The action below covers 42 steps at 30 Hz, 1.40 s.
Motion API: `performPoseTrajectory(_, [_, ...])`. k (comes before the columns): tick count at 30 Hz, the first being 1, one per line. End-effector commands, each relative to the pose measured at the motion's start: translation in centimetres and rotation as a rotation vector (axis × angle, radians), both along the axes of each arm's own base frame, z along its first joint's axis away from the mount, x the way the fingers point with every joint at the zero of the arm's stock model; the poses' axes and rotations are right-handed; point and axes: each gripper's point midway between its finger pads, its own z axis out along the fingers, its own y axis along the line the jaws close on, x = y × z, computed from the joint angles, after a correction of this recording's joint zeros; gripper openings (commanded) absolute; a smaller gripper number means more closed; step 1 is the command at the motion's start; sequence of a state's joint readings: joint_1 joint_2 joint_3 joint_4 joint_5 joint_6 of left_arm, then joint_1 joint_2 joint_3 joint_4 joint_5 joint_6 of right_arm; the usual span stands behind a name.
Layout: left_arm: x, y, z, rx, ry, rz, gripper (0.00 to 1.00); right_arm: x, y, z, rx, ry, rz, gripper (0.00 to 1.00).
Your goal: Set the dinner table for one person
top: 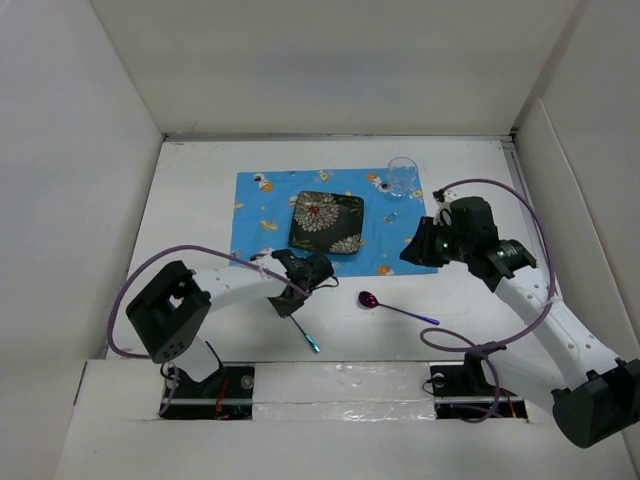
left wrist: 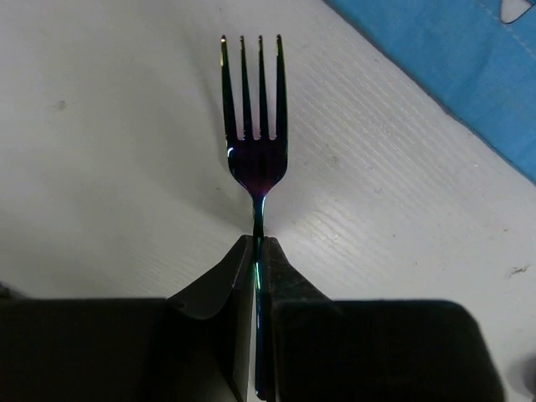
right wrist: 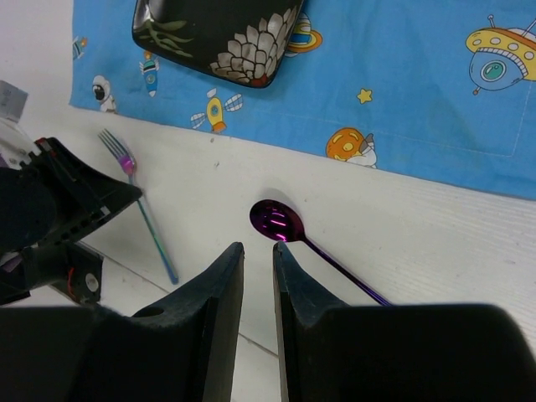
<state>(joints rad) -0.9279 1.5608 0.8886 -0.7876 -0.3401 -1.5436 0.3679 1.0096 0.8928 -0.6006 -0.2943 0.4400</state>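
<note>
Left gripper [left wrist: 258, 244]: jaws closed tight on the neck of the iridescent fork [left wrist: 255, 126], handle running back between my fingers. Fork's long axis is in line with my wrist, 4 tines pointing straight ahead, low against the dinner table [left wrist: 100, 167]. The blue placemat [left wrist: 469, 75] edge lies ahead and rightward. Right gripper [right wrist: 258, 251]: slightly parted, empty, with the purple spoon [right wrist: 276, 222] just ahead.

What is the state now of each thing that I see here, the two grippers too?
fork: held by its handle, tines free
left gripper: shut on the fork
right gripper: slightly open, empty
spoon: lying on the table, untouched
plate: flat on the placemat, empty
glass: upright, looks empty
placemat: spread flat on the table
</note>
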Motion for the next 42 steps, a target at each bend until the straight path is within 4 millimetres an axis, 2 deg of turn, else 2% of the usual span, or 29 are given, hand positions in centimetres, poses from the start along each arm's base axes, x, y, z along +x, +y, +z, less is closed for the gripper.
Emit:
performPoseTrajectory(1, [1.2,1.3,4.6,0.045,-0.091,-0.07,0.0,0.6,0.1,1.5,-0.007,-0.054,0.01,0.26])
performPoseTrajectory(2, [2.4,1.2,7.0,0.037,-0.164,-0.124,0.0,0.7,0.2,1.4,-0.008,-0.05,0.009,0.26])
performPoseTrajectory(4, [4.0,1.2,9.3,0.04,-0.231,-0.187,0.0,0.7,0.2,1.4,-0.007,-0.046,0.01,0.26])
performPoseTrajectory(5, [5.8,2.0,11.1,0.063,-0.261,-0.234,0.0,0.8,0.2,1.4,-0.008,-0.045,0.01,0.26])
performPoseTrajectory(7, [8.3,2.9,12.5,0.09,-0.288,-0.259,0.0,0.9,0.3,1.4,-0.006,-0.046,0.011,0.26])
performPoseTrajectory(8, [10.5,3.9,13.1,0.116,-0.289,-0.246,0.0,0.9,0.3,1.4,-0.004,-0.041,0.01,0.26])
performPoseTrajectory(9, [11.8,4.4,13.4,0.163,-0.278,-0.324,0.0,1.0,0.4,1.5,-0.003,-0.042,0.013,0.26])
performPoseTrajectory(11, [14.7,5.5,13.5,0.252,-0.254,-0.351,0.0,1.1,0.5,1.6,-0.001,-0.042,0.009,0.26])
performPoseTrajectory(12, [16.1,6.9,13.5,0.301,-0.23,-0.385,0.0,1.2,0.5,1.8,0.003,-0.044,0.007,0.26])
performPoseTrajectory(15, [19.8,8.1,12.3,0.366,-0.201,-0.421,0.0,1.4,0.2,2.0,-0.008,-0.05,-0.009,0.26])
performPoseTrajectory(18, [22.4,7.3,11.3,0.373,-0.195,-0.529,0.0,1.4,0.0,1.9,-0.016,-0.046,-0.025,0.26])
performPoseTrajectory(23, [25.1,7.2,10.4,0.435,-0.184,-0.566,0.0,1.3,-0.6,1.4,-0.037,-0.035,-0.05,0.26])
performPoseTrajectory(29, [26.9,7.4,9.0,0.419,-0.174,-0.592,0.0,0.7,-0.6,-0.2,-0.049,0.002,-0.058,0.26])
performPoseTrajectory(31, [27.0,7.1,8.3,0.408,-0.169,-0.603,0.0,0.6,-0.8,-0.8,-0.056,0.015,-0.064,0.26])
performPoseTrajectory(35, [27.2,7.1,5.7,0.398,-0.12,-0.619,0.0,0.4,-0.8,-1.3,-0.069,0.027,-0.068,0.26])
performPoseTrajectory(42, [27.7,6.5,4.0,0.35,-0.12,-0.626,0.0,0.1,-1.0,-1.8,-0.082,0.048,-0.082,0.27])
